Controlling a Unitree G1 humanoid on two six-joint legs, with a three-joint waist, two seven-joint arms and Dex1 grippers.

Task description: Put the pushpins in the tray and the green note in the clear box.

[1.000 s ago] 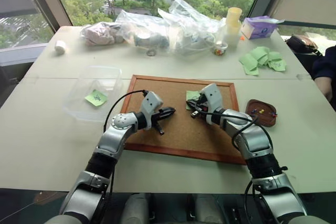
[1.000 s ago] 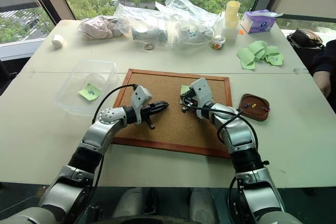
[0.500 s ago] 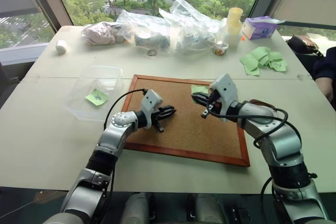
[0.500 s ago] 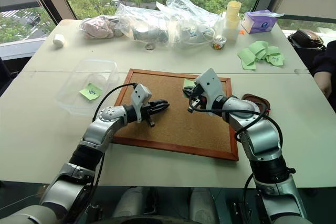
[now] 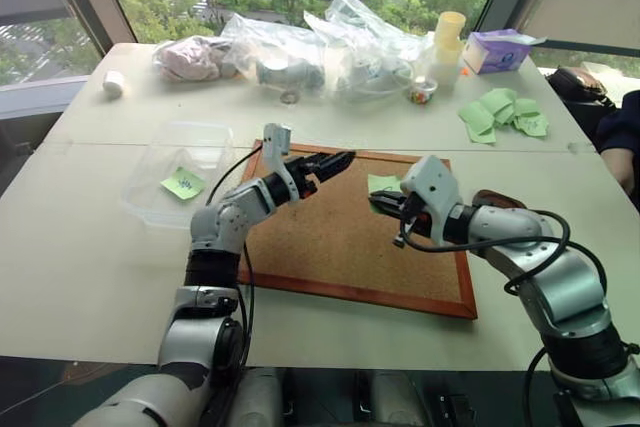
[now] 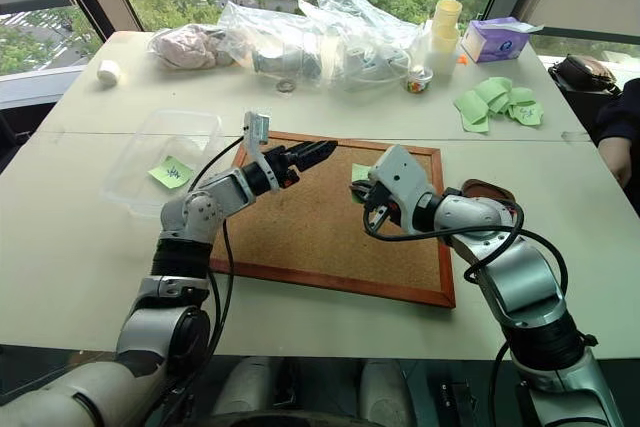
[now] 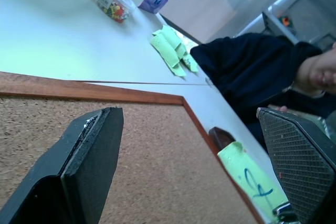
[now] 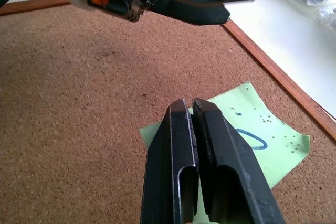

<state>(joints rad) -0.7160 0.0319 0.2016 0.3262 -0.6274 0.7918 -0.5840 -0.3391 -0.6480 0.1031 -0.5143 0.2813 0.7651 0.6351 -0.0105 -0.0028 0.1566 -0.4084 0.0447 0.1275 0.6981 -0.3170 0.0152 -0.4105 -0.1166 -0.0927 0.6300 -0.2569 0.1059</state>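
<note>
My right end effector (image 5: pixel 385 200) is pinched shut on the green note (image 5: pixel 381 185). It holds the note by one edge, up over the far right part of the corkboard (image 5: pixel 340 247). The note has dark blue scribbles on it.

My left end effector (image 5: pixel 335 162) has its two black fingers spread apart with nothing between them. It hangs over the far edge of the corkboard and points toward the note, just beside it but not touching.

The tray (image 5: pixel 497 198) sits on the bench (image 5: pixel 90 247) just past the right side of the corkboard. My right arm hides most of it, so I cannot see the pushpins in it.

The clear box (image 5: pixel 180 182) is on the bench to the left of the corkboard. Another small green note (image 5: pixel 183 184) with scribbles lies inside it.

Farther back on the bench I see clear plastic bags (image 5: pixel 330 42), a little jar of coloured pins (image 5: pixel 421 93), a stack of yellow cups (image 5: pixel 444 42), a purple tissue box (image 5: pixel 495 51) and a bunch of plain green paper slips (image 5: pixel 500 113). A person in a dark sleeve (image 5: pixel 620 127) sits at the right end of the bench.
</note>
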